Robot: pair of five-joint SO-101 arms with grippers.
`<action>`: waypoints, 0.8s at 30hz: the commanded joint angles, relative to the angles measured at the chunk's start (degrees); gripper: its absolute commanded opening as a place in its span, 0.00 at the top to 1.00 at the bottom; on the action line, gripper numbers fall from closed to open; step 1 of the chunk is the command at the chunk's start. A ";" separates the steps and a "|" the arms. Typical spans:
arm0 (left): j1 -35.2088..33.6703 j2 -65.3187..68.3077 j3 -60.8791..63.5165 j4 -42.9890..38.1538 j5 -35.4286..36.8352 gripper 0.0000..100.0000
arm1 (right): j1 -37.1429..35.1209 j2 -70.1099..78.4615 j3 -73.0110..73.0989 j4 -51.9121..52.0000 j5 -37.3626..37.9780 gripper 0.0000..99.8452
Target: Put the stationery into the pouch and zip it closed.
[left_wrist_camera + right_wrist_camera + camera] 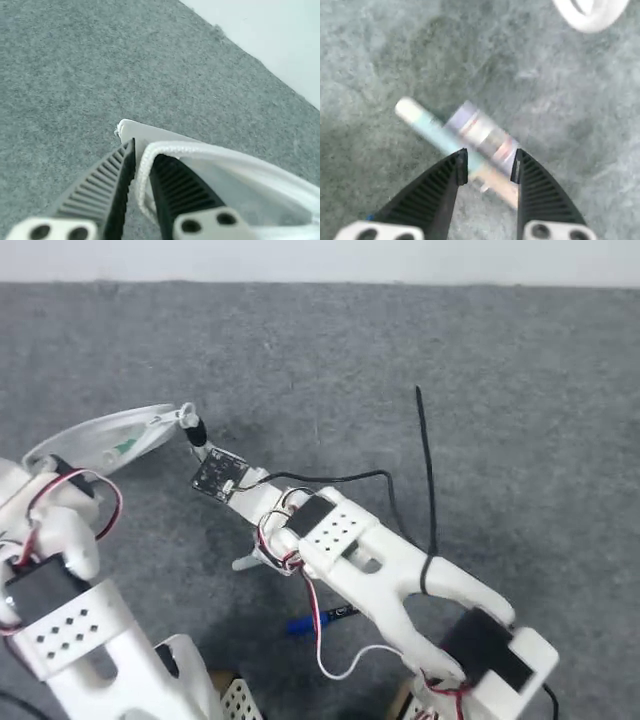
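A translucent white pouch lies on the grey carpet at the far left. My left gripper is shut on its corded rim, one dark finger on each side. The pouch stretches away past the fingers. My right gripper points down at the carpet near the middle and is part open just above a pale pen with a printed label, lying crosswise. The pen's white end sticks out beside the right gripper. A blue pen lies on the carpet under the right arm.
A black cable runs from the right arm toward the back. The pouch's edge lies a short way beyond the right gripper. A small circuit board sits on the right wrist, close to the pouch's end. Open carpet lies at the back right.
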 commanded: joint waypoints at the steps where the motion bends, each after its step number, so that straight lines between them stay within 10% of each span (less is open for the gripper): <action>1: -1.93 -1.41 -1.80 -2.64 1.85 0.99 | -0.48 -5.49 -0.35 0.04 0.88 0.85; 24: -2.20 -1.41 -1.71 -2.37 1.93 0.99 | 2.33 6.64 1.49 -17.45 1.14 0.85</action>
